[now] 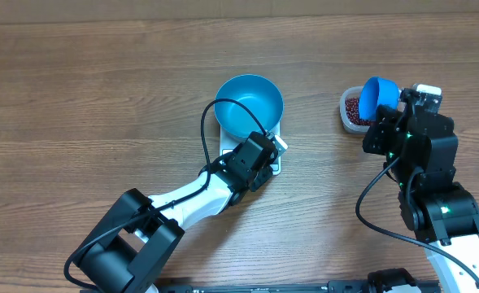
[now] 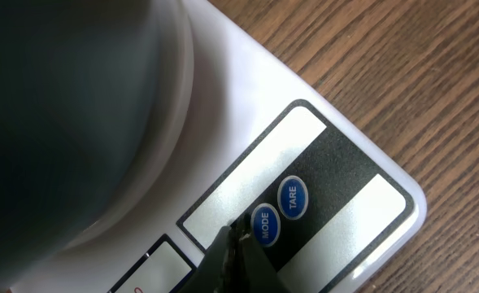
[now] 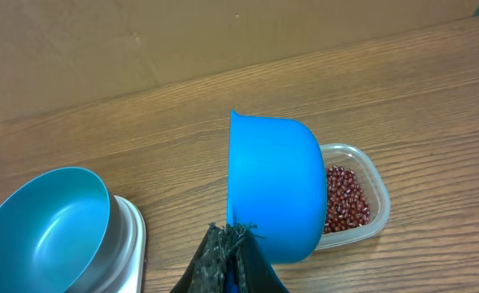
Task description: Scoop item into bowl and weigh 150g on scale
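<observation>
Can read MODE (image 2: 264, 224) and TARE (image 2: 293, 198) on the scale (image 2: 337, 138), closed-up left tool (image 2: 235, 242) tip right by MODE; right tool (image 3: 229, 262) clamping scoop (image 3: 276, 191).

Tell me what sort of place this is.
Probably a robotics lab workbench, not a kitchen: two robot arms at a wooden table, with a kitchen scale carrying a blue bowl and a tub of beans.

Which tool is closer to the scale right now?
Left. The left tool is shut over the scale, beside its MODE button; the right tool grips the blue scoop over by the bean tub.
</observation>
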You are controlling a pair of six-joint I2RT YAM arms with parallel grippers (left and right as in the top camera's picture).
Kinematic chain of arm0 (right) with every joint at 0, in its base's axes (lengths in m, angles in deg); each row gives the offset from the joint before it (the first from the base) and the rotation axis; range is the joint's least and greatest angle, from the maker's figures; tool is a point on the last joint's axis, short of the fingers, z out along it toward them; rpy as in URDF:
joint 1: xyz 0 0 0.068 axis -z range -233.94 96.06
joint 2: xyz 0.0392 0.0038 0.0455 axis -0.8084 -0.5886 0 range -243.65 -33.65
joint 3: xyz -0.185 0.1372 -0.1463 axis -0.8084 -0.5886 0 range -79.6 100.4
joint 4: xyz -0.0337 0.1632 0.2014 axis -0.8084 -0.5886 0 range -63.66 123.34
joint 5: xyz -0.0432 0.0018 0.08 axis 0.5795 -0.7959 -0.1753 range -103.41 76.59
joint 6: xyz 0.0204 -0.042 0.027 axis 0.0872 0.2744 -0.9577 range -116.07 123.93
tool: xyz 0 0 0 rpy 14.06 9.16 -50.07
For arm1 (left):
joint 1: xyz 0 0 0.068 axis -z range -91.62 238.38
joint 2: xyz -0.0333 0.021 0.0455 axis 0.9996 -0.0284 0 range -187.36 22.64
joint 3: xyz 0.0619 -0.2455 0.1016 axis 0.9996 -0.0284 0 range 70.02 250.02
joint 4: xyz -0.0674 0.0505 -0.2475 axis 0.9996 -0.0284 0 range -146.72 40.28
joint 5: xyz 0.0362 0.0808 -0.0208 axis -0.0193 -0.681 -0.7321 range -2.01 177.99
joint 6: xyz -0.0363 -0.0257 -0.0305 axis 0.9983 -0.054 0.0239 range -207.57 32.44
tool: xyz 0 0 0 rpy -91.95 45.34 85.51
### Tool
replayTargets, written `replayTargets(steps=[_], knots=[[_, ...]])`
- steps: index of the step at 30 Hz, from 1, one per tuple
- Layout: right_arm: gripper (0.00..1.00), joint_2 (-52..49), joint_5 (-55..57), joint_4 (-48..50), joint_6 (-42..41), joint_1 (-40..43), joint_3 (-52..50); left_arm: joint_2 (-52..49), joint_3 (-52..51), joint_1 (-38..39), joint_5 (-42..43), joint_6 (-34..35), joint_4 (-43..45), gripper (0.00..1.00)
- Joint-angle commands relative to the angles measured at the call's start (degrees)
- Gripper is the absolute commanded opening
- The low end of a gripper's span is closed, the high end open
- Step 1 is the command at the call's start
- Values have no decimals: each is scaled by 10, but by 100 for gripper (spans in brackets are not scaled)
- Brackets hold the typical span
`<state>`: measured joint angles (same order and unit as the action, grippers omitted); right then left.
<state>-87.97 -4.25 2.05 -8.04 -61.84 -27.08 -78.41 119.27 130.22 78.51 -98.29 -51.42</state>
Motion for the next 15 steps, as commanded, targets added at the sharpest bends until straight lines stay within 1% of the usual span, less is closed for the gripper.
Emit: replayTargets(steps=[1,15], knots=[[4,2,-3,5,-3,1,20,-6,-3,-6,3,-9,1,4],[4,2,-3,2,-3,1,20,-9,-4,-10,3,-8,-2,4]])
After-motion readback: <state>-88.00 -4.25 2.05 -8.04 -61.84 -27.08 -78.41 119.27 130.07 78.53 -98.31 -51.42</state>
